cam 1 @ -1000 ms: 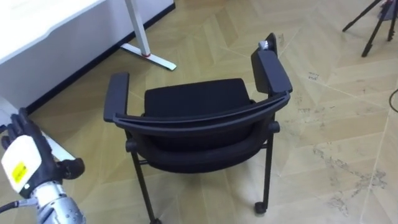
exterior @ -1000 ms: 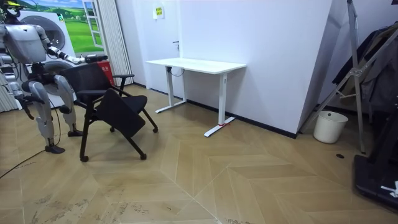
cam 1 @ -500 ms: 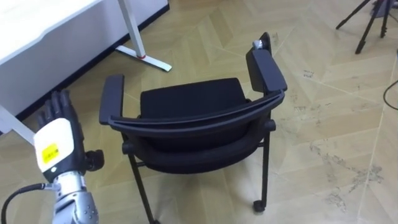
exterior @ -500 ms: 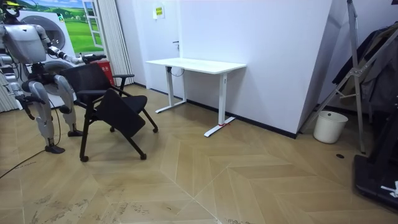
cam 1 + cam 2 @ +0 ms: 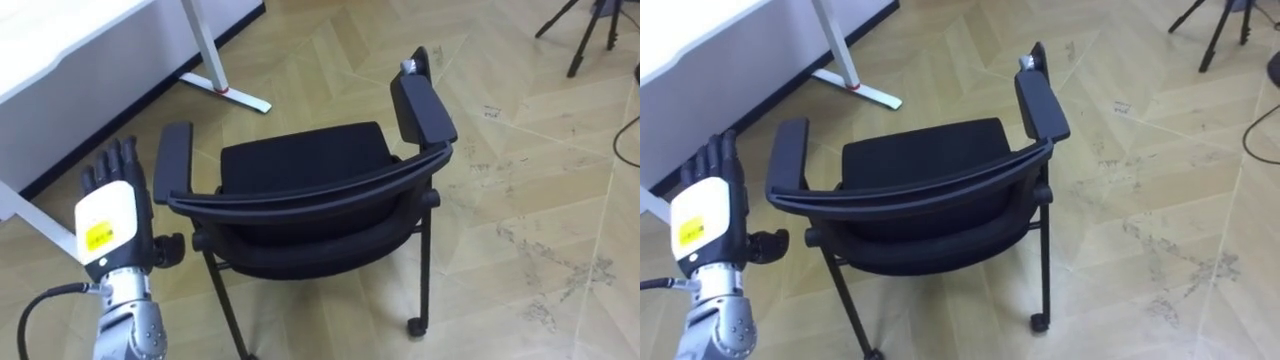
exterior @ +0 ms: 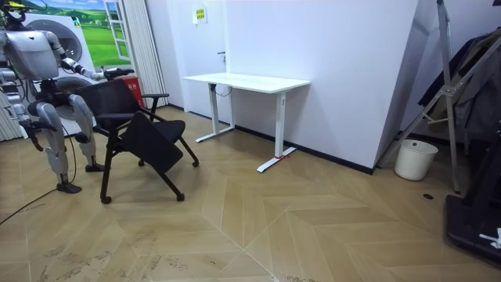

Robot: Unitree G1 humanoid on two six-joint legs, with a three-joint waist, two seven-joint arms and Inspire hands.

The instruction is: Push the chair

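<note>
— Where is the chair?
— The black chair point(image 5: 300, 165) stands on the wooden floor point(image 5: 530, 140). Its curved backrest point(image 5: 310, 203) is turned toward the robot, which stands just behind it.
— And the left hand?
— The left hand point(image 5: 112, 215) is raised just outside the chair's left armrest point(image 5: 172, 160), level with the backrest. Its back faces the camera and its fingers are straight and relaxed, grasping nothing. A narrow gap shows between it and the chair.
— The right hand?
— The right hand point(image 6: 36, 143) hangs low at the robot's side, behind the chair in the room view. It is open.
— What else is near?
— A white worktop point(image 5: 70, 30) lies beyond the chair's left armrest, its foot point(image 5: 235, 95) near the seat's front corner. A dark tripod point(image 5: 590, 30) stands well beyond the right armrest point(image 5: 422, 105).
</note>
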